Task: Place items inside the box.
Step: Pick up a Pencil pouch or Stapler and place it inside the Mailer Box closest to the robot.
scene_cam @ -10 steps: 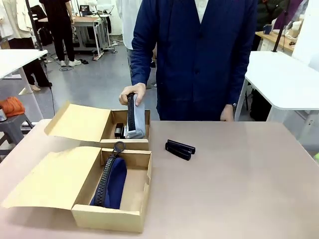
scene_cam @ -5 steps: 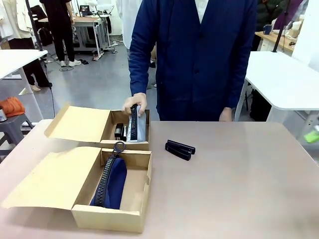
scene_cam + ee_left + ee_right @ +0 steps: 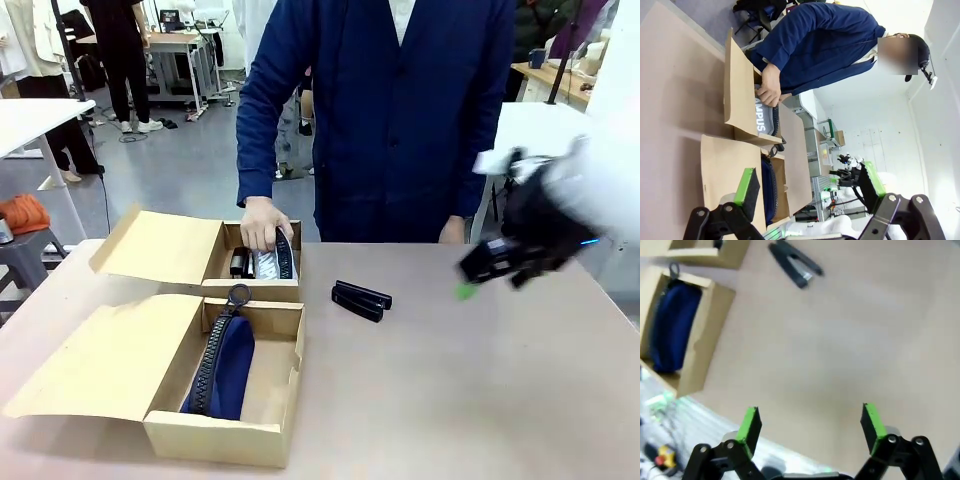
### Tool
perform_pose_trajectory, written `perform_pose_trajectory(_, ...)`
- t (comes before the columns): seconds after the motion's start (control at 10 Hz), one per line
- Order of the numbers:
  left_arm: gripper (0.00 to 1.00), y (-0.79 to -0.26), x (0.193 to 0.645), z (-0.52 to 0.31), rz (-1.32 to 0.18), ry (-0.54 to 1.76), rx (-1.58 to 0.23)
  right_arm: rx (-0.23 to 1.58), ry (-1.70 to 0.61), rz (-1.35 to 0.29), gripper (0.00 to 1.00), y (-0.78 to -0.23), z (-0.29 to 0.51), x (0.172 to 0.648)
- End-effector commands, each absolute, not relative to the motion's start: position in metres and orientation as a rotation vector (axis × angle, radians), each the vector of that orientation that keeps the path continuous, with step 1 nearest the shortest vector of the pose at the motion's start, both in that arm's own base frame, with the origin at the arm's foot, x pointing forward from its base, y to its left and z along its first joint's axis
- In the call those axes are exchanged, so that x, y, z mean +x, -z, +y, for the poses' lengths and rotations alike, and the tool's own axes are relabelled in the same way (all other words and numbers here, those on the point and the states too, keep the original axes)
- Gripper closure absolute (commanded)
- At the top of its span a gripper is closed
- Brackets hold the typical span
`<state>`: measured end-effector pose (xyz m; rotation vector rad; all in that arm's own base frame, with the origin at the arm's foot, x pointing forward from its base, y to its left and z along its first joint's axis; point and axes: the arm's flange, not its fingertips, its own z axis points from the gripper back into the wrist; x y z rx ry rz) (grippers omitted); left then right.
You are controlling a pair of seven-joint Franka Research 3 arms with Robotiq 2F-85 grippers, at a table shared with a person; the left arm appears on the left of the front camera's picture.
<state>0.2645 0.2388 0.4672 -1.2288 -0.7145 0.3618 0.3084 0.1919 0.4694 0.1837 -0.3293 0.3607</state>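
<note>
At the near left of the beige table (image 3: pixel 480 380), in the front view, stands the larger brown cardboard box (image 3: pixel 215 440), its wide flap lying open to the left. Inside it lies a navy fabric zip pouch (image 3: pixel 232 365) with a black zip and ring pull. The rest of the box floor is bare.

Just behind it sits a smaller brown cardboard box (image 3: pixel 250 290), also open. It holds a small black object (image 3: pixel 238 263) and a grey zip pouch (image 3: pixel 270 262). The person's hand (image 3: pixel 262 220) is curled over the top edge of this pouch, fingers bent and gripping it.

A black stapler (image 3: pixel 360 300) lies on the table right of the boxes, touching nothing. Farther right, the right gripper (image 3: pixel 475 275) hangs blurred above the table.

The right wrist view shows what the blur hides: the right gripper (image 3: pixel 810 422) has its jaws spread wide, with nothing between them.

The left wrist view shows the left gripper (image 3: pixel 809 182) equally wide and empty. It also shows lettering ending "MPUS" on the grey pouch.
</note>
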Motion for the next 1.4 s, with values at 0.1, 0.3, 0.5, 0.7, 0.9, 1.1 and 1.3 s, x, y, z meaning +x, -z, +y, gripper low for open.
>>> perform_pose_trajectory(0.1,0.0,-0.468,0.265,0.238,-0.743,-0.349,-1.246,0.068,-0.497,-0.392,0.0,-0.42,0.284,0.397)
perform_pose_trajectory(0.3,0.0,-0.468,0.265,0.238,-0.743,-0.349,-1.246,0.14,-0.497,-0.379,0.0,-0.425,0.268,0.346)
perform_pose_trajectory(0.5,0.0,-0.468,0.265,0.238,-0.743,-0.349,-1.246,0.135,-0.537,-0.354,0.0,-0.402,0.29,0.382)
perform_pose_trajectory(0.7,0.0,-0.468,0.265,0.238,-0.743,-0.349,-1.246,0.123,-0.576,-0.339,0.0,-0.383,0.293,0.428)
perform_pose_trajectory(0.9,0.0,-0.468,0.265,0.238,-0.743,-0.349,-1.246,0.121,-0.625,-0.3,0.0,-0.362,0.305,0.465)
perform_pose_trajectory(1.1,0.0,-0.468,0.265,0.238,-0.743,-0.349,-1.246,0.125,-0.673,-0.3,0.0,-0.341,0.313,0.488)
perform_pose_trajectory(1.3,0.0,-0.468,0.265,0.238,-0.743,-0.349,-1.246,0.099,-0.718,-0.293,0.0,-0.317,0.317,0.503)
